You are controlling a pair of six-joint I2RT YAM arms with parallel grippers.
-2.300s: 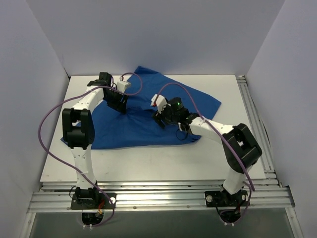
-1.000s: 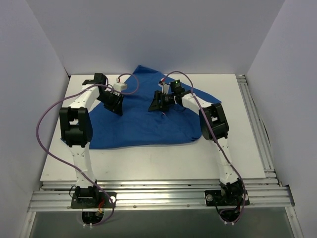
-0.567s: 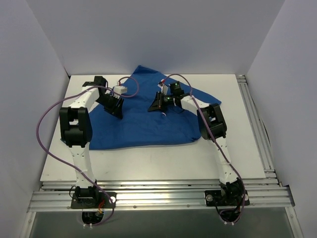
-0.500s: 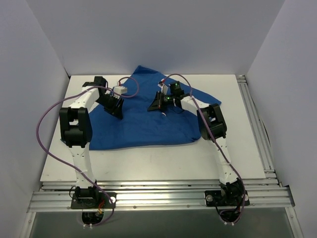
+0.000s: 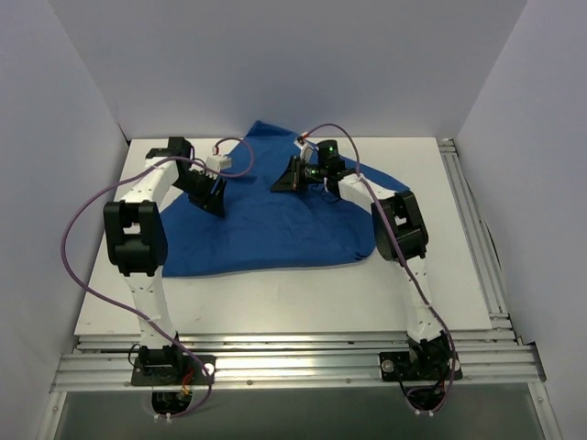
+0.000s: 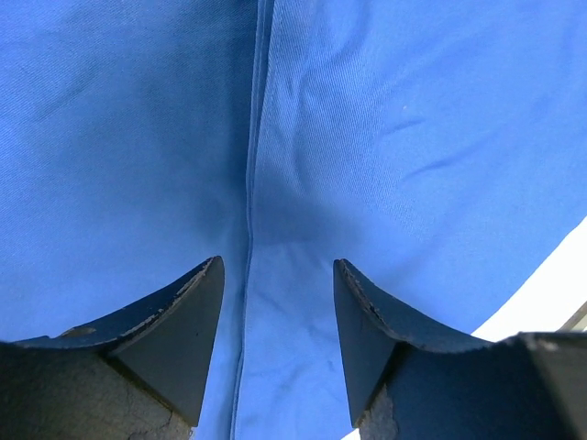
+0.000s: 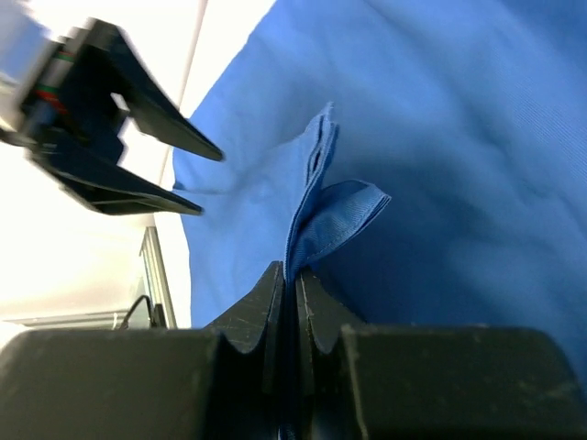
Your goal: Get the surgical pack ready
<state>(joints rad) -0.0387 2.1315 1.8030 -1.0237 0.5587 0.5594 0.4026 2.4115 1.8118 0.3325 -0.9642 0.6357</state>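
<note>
right gripper (image 7: 292, 275): clenched on a raised fold (image 7: 323, 206) of the cloth; a second ago its jaws stood apart, now they are pressed together with the blue edge between them
right arm: two seconds back it worked over the middle of the sheet; it has since reached to the far side and, after the pinch, crept a little further off and to the left
left gripper (image 6: 275, 270): released, a shade narrower than a second ago, hanging just over the cloth with a stitched hem line (image 6: 249, 183) running between its fingers, grasping nothing
drape (image 5: 275, 229): spread and rumpled on the bench (image 5: 275, 302), one corner pointing away from the arms; the pinched fold stands up off the sheet
other contents: only cloth shows; whether anything lies beneath it I cannot tell
meaning for the task: probably the first real hold for a fold-over; one side is secured, the left looks set to take a second hold, and no parcel is formed yet
risk: the pinch is thin and near an edge, so a quick pull may slip it free
</note>
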